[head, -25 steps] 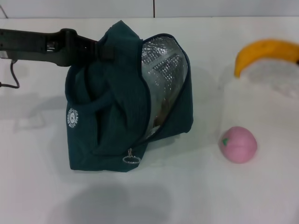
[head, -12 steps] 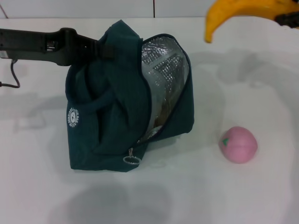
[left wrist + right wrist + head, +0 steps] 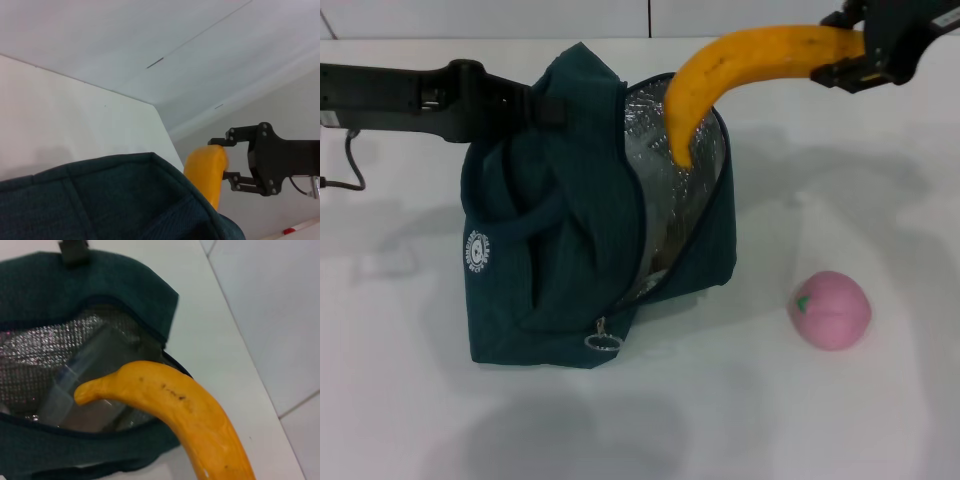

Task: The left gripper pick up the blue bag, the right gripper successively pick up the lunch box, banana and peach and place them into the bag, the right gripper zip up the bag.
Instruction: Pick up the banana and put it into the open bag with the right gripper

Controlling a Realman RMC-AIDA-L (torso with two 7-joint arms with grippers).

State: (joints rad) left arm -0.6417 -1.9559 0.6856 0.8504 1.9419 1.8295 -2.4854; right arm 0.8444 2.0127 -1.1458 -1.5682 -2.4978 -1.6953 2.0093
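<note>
Right tool (image 3: 850, 55) clamps the banana (image 3: 720, 70) by one end, tip over the bag (image 3: 570, 230) mouth held by left tool (image 3: 535, 108); soft, bruises easily, so grip lightly.

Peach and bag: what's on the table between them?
Nothing: in the head view, only bare white table lies between the peach and the bag.

Left end effector (image 3: 542, 108) tips buried in blue bag (image 3: 560, 250) fabric.

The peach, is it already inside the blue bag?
No, the peach lies on the table, apart from the blue bag.
</note>
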